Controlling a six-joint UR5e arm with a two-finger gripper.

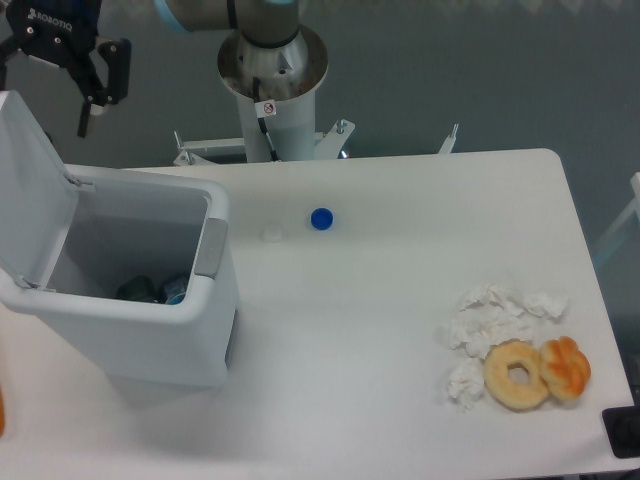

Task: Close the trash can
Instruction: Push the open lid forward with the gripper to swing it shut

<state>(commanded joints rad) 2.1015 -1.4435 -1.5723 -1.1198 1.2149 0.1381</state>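
Observation:
The trash can (150, 330) is a large white boxy bin at the left of the table. Its flat white lid (32, 190) stands open, hinged up on the left side. A grey latch tab (210, 248) sits on the right rim. Dark and blue items lie inside at the bottom. My gripper (50, 95) is at the top left, above and behind the raised lid, apart from it. One black finger (92, 105) points down; the other finger is cut off by the frame edge. The gripper looks open and empty.
A blue bottle cap (321, 218) and a small white cap (272, 233) lie right of the bin. Crumpled tissues (490, 325), a plain doughnut (517, 374) and an orange pastry (566, 368) lie at the right front. The robot base (272, 70) stands behind the table.

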